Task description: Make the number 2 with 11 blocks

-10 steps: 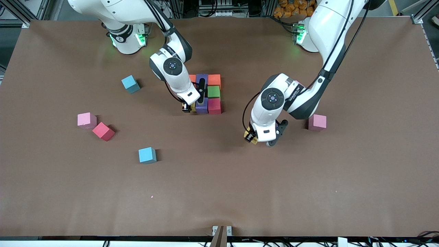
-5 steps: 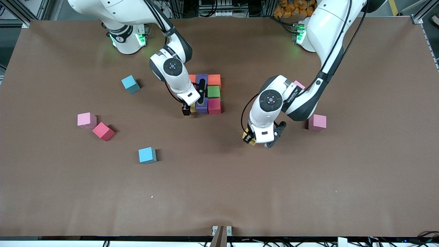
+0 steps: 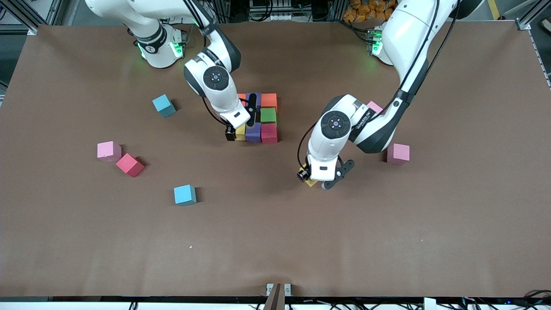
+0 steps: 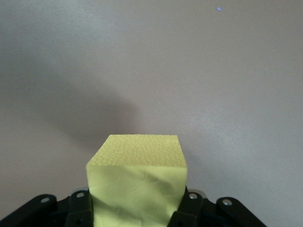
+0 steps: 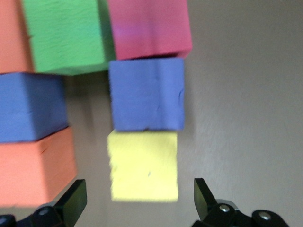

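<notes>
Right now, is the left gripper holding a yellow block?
Yes, the left wrist view shows a yellow block clamped in the left gripper, raised over the bare table.

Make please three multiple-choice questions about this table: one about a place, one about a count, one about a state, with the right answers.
1. Where is the green block?
A) alone, nearest to the front camera
B) between an orange block and a red block in the group
C) on top of a pink block

2. How many sky blue blocks lie apart from the group?
A) one
B) four
C) two

3. What is the state of the left gripper?
A) shut on a yellow block
B) open and empty
C) shut on a purple block

Answers: 1 B, the front view shows it touching both. 2 C, both lie toward the right arm's end of the table. 3 A, the left wrist view shows the yellow block between its fingers.
</notes>
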{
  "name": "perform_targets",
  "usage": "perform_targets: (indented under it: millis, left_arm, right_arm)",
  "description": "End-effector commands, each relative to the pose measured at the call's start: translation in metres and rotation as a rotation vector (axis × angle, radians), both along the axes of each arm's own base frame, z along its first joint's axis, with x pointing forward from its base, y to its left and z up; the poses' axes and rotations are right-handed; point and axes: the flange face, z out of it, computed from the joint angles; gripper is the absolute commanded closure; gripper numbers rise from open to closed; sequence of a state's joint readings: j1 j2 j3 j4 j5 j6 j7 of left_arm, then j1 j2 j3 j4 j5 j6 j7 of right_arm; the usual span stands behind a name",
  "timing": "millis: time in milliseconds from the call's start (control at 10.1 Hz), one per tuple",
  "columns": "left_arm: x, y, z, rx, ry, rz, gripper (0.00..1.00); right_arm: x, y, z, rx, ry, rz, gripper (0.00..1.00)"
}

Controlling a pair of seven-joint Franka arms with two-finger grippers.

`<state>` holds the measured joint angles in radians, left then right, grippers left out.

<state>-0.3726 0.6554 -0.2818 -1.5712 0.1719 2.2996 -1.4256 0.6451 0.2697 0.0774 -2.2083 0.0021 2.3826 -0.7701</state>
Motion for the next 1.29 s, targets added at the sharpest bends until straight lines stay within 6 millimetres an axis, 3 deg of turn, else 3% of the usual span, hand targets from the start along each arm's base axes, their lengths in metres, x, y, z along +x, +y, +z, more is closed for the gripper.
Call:
perform_targets:
  millis: [0, 99, 298, 496, 694, 893, 992, 1091, 1190]
  left_arm:
    - [0.010, -0.016, 0.008, -0.007, -0.029, -0.057, 0.71]
    - [0.011, -0.022, 0.008, -0.015, -0.035, -0.080, 0.71]
    - [0.015, -0.044, 0.010, -0.038, -0.058, -0.148, 0.71]
    - [0.003, -0.090, 0.003, -0.068, -0.074, -0.200, 0.71]
    - [-0.013, -0.133, -0.004, -0.091, -0.098, -0.269, 0.71]
    - [-0.029, -0.165, -0.012, -0.110, -0.111, -0.321, 0.71]
    - [-0.038, -0.173, -0.013, -0.106, -0.117, -0.353, 0.71]
    - [-0.045, -0.181, -0.014, -0.108, -0.119, -0.371, 0.71]
    - [-0.053, -0.188, -0.016, -0.108, -0.122, -0.400, 0.71]
  right_arm:
    - [0.007, -0.041, 0.052, -0.007, 0.048, -0.087, 0.00]
    - [0.027, -0.071, 0.073, 0.013, 0.026, -0.153, 0.00]
    - [0.060, -0.129, 0.085, 0.012, 0.030, -0.296, 0.00]
    - [0.095, -0.190, 0.089, 0.026, 0.010, -0.428, 0.00]
    - [0.124, -0.264, 0.095, 0.039, -0.024, -0.562, 0.00]
    - [0.131, -0.298, 0.089, 0.026, -0.024, -0.622, 0.00]
    - [0.135, -0.326, 0.081, 0.033, -0.040, -0.664, 0.00]
    - [0.133, -0.355, 0.066, 0.029, -0.024, -0.725, 0.00]
    - [0.136, -0.368, 0.052, 0.025, -0.033, -0.731, 0.00]
